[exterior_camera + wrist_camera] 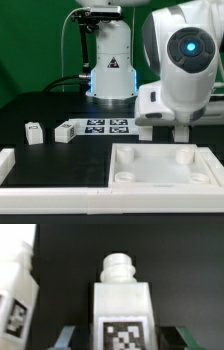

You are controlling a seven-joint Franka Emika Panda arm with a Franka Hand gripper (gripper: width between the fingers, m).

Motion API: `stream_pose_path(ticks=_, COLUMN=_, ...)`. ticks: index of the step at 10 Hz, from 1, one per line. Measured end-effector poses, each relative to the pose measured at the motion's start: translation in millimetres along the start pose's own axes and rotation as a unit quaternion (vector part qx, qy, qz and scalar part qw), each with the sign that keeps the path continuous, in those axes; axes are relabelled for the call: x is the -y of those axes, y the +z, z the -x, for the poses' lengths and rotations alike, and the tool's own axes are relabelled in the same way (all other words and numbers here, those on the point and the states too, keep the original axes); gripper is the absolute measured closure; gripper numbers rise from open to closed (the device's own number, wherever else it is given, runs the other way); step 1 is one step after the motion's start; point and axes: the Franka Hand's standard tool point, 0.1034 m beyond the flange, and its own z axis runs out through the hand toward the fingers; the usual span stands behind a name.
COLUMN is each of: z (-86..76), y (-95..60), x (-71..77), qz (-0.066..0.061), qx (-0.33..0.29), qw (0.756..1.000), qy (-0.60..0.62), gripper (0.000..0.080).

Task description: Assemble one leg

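In the wrist view a white leg [122, 303] lies between my fingers, its rounded screw tip [118, 269] pointing away and its black-and-white tag [124, 333] facing the camera. My gripper [125, 339] is closed on the leg, with one finger on each side. In the exterior view the gripper [184, 128] hangs low just behind the far edge of the white tray [160, 178]; the leg under it is partly hidden by the hand. Two more legs [35, 131] [66, 130] lie at the exterior view's left.
The marker board [107, 126] lies behind the tray, in front of the arm's base. A white part [8, 160] sits at the exterior view's left edge. Another white tagged piece [15, 308] lies close beside the leg in the wrist view.
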Motion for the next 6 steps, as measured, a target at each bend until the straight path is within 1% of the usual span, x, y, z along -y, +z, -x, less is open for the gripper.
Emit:
stream_pose_path(ticks=2, z=14.2, y=-18.2, x=-0.3, qz=0.005, qx=0.004, qw=1.000, qy=-0.002, gripper=0.0509)
stream_pose_path(ticks=3, z=15.4, y=-26.8, x=-1.1, qz=0.004, qx=-0.003, qw=1.000, qy=-0.004, gripper=0.0509)
stream_pose_path(ticks=4, z=13.7, y=-30.4, x=-0.7, qz=0.003, qx=-0.014, qw=1.000, qy=-0.009, gripper=0.0509)
stream_pose_path(ticks=6, z=13.8, y=-29.1, x=-0.4, qz=0.004, qx=-0.013, qw=1.000, qy=-0.009, gripper=0.0509)
